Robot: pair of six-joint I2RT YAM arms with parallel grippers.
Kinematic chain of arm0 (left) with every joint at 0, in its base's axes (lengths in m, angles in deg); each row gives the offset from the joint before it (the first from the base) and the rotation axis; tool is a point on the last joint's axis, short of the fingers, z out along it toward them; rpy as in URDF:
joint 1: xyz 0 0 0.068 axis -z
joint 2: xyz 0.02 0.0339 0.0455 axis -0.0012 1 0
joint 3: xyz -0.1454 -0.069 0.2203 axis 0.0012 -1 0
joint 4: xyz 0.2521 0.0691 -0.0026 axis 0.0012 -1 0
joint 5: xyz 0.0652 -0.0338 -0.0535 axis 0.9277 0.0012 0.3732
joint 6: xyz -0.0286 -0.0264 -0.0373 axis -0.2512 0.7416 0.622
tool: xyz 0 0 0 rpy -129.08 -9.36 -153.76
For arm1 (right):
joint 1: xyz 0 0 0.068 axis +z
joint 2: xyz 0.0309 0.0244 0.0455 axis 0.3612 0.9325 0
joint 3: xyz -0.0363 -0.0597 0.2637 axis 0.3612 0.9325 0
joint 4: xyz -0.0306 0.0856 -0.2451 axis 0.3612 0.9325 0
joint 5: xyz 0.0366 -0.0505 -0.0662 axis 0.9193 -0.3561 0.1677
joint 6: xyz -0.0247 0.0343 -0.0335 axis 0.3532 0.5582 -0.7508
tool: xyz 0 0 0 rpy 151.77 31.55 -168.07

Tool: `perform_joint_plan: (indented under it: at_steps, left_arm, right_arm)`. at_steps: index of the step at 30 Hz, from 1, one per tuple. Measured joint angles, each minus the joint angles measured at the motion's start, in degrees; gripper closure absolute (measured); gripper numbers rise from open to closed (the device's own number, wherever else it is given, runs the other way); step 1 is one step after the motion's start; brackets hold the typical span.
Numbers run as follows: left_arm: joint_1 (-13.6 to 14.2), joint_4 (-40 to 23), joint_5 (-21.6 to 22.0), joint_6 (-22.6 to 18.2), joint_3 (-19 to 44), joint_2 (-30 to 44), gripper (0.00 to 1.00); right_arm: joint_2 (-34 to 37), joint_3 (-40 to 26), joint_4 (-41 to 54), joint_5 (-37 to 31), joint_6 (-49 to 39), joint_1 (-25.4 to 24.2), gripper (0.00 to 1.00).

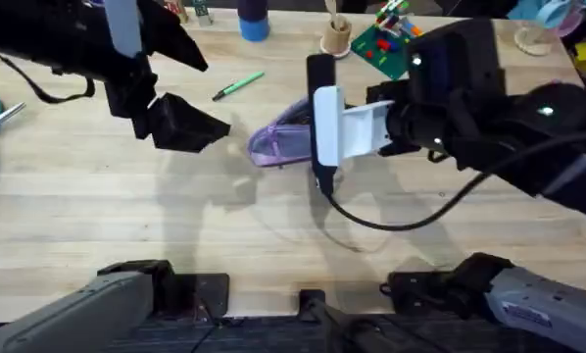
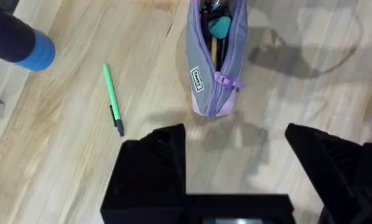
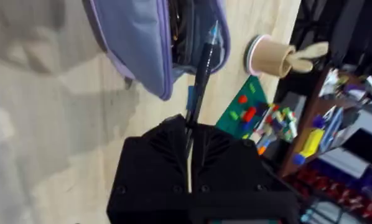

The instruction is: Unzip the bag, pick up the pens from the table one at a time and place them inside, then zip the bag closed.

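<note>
My right gripper [image 3: 191,127] is clamped on the dark blue-black pen [image 3: 201,71], its fingers pressed together on the barrel. The pen's long axis runs straight out from my fingertips, its far tip still above the unzipped mouth of the lilac pencil pouch [image 3: 133,46]. The pouch lies on the wooden table [image 1: 126,216] near its middle, directly ahead of this gripper, its length roughly in line with the pen. I judge that the pen goes in along that axis.

My left gripper [image 2: 234,168] hovers with its fingers wide apart, holding nothing, just short of the pouch's near end [image 2: 214,68]. The light green pen [image 2: 112,99] lies on the table beside the pouch, roughly parallel to it and closer to my left arm, so that pickup looks like the left arm's job.
</note>
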Motion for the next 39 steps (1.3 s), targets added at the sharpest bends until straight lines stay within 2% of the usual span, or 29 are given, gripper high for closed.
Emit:
perform_joint_plan:
  at_steps: [8,18,28,33,39]
  left_arm:
    - [0.01,0.00,0.00,0.00,0.00,0.00,0.006]
    - [0.00,0.00,0.00,0.00,0.00,0.00,0.006]
    - [0.00,0.00,0.00,0.00,0.00,0.00,0.005]
    - [0.00,0.00,0.00,0.00,0.00,0.00,0.006]
    - [0.00,0.00,0.00,0.00,0.00,0.00,0.005]
  right_arm:
    - [3.36,0.00,-5.72,-0.39,-9.30,0.00,0.970]
    - [5.53,0.00,-6.10,0.09,-18.85,0.07,0.970]
    - [8.24,0.00,-8.38,7.51,-21.07,0.17,0.970]
    - [10.77,0.00,-12.88,10.18,-20.86,1.60,0.970]
    - [13.48,0.00,-13.69,13.23,-20.59,3.95,0.970]
